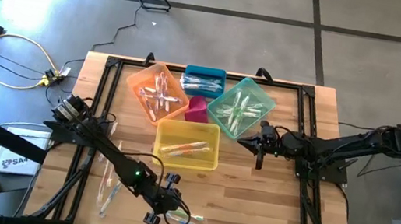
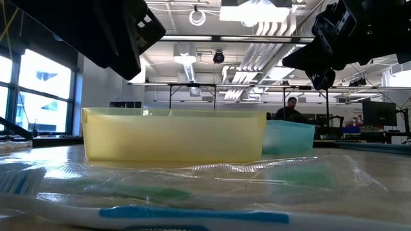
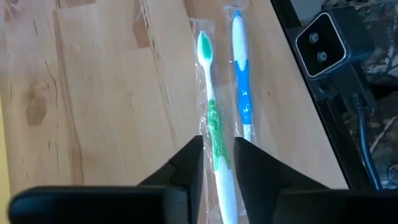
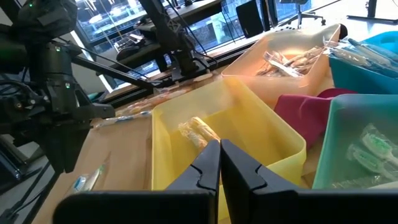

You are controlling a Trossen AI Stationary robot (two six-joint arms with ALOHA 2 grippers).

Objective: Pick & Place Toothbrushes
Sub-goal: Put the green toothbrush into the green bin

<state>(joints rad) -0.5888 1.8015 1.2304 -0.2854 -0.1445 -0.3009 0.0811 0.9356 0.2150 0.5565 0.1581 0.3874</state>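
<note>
Now my left claw (image 3: 217, 163) stands slightly open astride the wrapped green-handled toothbrush (image 3: 212, 118), near the yellow translucent plastic bin (image 1: 188, 143); my right claw (image 4: 220, 163), shut and empty, hovers beside that bin.

In the left wrist view the green toothbrush (image 3: 214, 124) runs between the two dark fingers of the left gripper (image 3: 217, 165), and its handle end is cut off by the picture's edge, so contact with the fingers cannot be told. The blue toothbrush (image 3: 241, 81) beside it passes behind one finger, its lower part hidden.

In the low view the nearest toothbrushes (image 2: 160, 215) are blurred (only a blue band and a green patch show), and the yellow bin (image 2: 173, 135) hides what lies in it.

From above, the wrapped pieces near the table's front edge (image 1: 185, 220) are too small to count.
</note>
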